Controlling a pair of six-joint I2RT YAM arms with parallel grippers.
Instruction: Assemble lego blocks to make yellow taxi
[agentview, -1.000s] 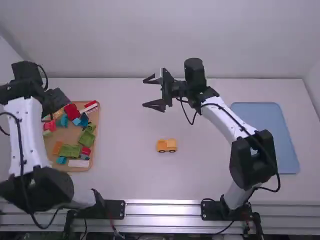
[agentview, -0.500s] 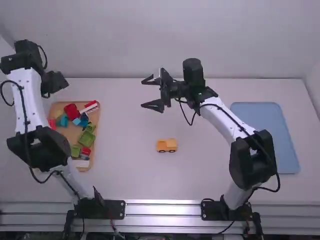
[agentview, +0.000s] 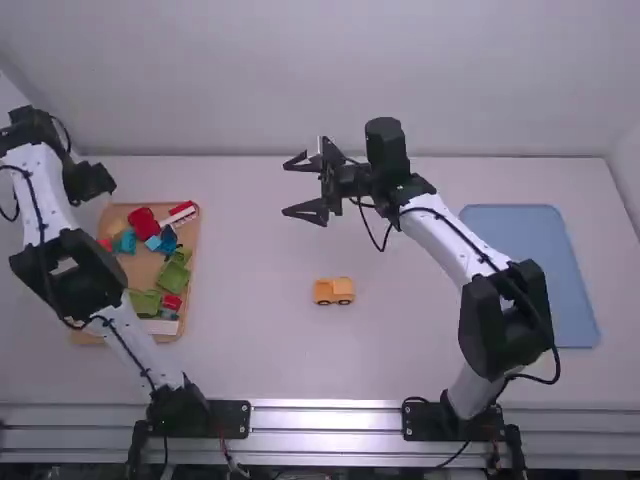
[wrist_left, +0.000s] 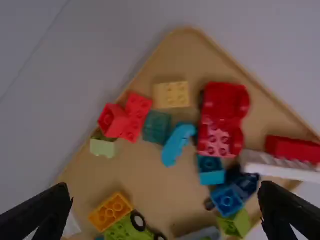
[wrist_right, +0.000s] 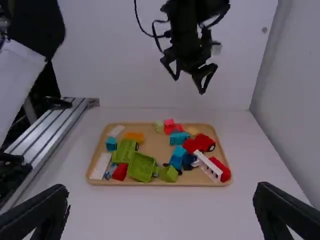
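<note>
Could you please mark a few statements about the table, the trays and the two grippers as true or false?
1. The small yellow-orange vehicle stands on the table between the wooden tray and the blue tray. True.
2. The right gripper's jaws are closed on a red block. False: the right gripper has its jaws open, with nothing between them.
3. The left gripper has its jaws open. True.
4. The blue tray lies to the left of the vehicle. False: it lies to the right of it.
5. The dark red car is on the blue tray. False: it is in the wooden tray.
</note>
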